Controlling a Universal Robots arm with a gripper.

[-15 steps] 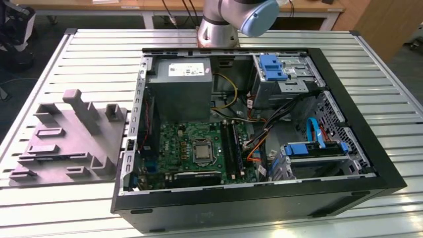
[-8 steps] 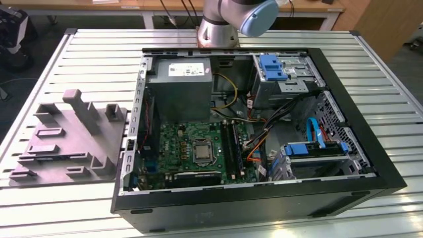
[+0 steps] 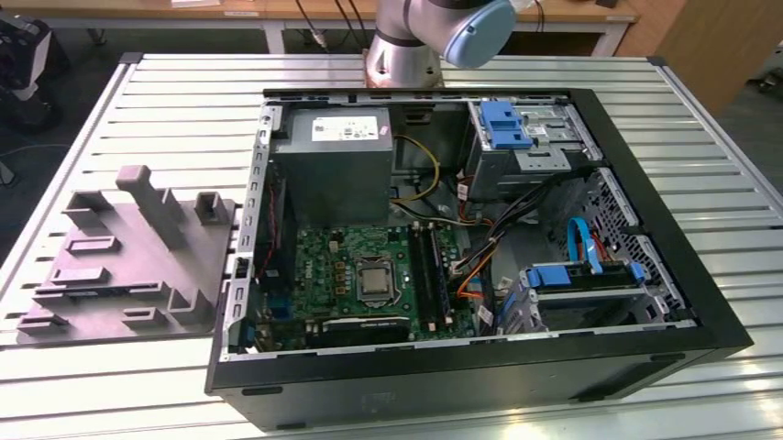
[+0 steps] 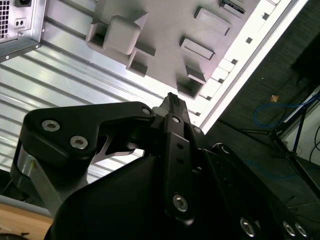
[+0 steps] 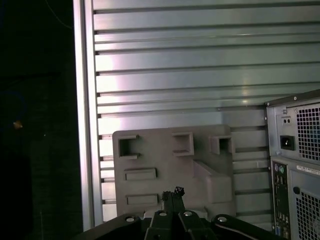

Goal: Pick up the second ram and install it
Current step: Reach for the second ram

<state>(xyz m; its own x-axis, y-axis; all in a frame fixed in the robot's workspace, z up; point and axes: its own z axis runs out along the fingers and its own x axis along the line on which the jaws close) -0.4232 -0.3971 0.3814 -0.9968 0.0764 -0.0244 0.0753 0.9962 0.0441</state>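
Second ram (image 3: 108, 290): dark blue-green strip, apparently lying flat in a low groove of grey holder block (image 3: 147, 247), toward block's near end in exterior view; detail faint, id. tentative. Block sits on slatted table (image 3: 183, 101), just beside open PC case (image 3: 661, 302), on exterior view's left of it. Arm (image 3: 410, 41): upright at table's far edge, behind case; wrist cams look down on block from high above. Gripper (image 5: 172, 194): fingertips pressed together in both wrist views, nothing between them; poised over block, well apart from ram.
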